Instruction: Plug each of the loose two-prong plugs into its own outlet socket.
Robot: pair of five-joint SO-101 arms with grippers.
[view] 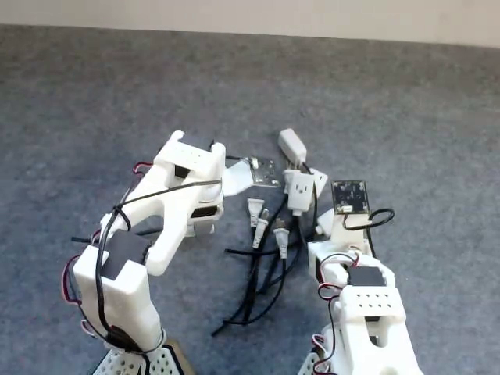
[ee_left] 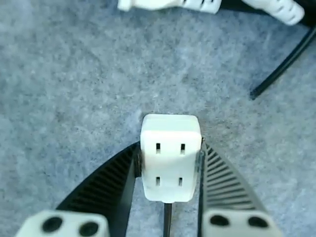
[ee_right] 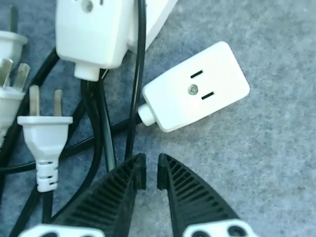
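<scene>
Left gripper (ee_left: 169, 154) clasped a white outlet socket (ee_left: 170, 133); right gripper (ee_right: 151, 170) sat nearly closed, empty, beside a loose plug (ee_right: 45, 143).

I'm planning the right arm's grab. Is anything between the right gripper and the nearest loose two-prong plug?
Yes: black cables lie between the right gripper and the plug, crossing the direct path. Nothing else visible stands between them.
</scene>
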